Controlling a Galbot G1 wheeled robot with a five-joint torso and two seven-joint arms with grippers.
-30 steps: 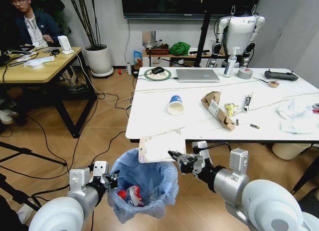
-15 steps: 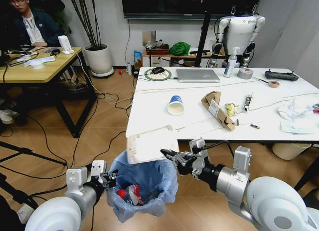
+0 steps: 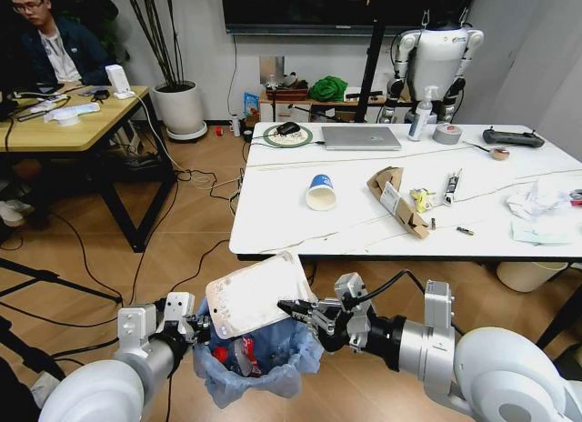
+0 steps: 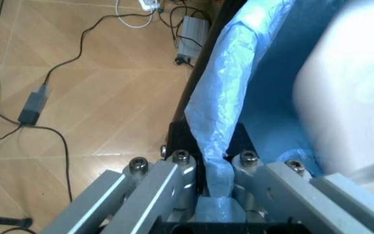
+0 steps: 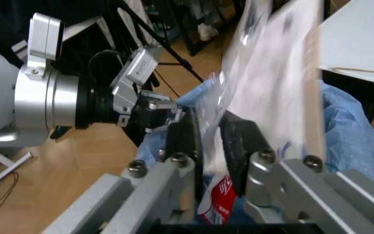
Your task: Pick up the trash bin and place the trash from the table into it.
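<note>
Packet (image 3: pixel 259 293) tilted right over your bin (image 3: pixel 259 354); right gripper (image 3: pixel 293 309) is opening on its edge, left gripper (image 3: pixel 202 328) clamps the rim.

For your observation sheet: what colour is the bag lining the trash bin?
Light blue, clearest in the head view on the trash bin.

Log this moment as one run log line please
left gripper: shut on trash bin rim, beside table | right gripper: opening on flat white packet, tilted over bin | cup, cardboard on table
</note>
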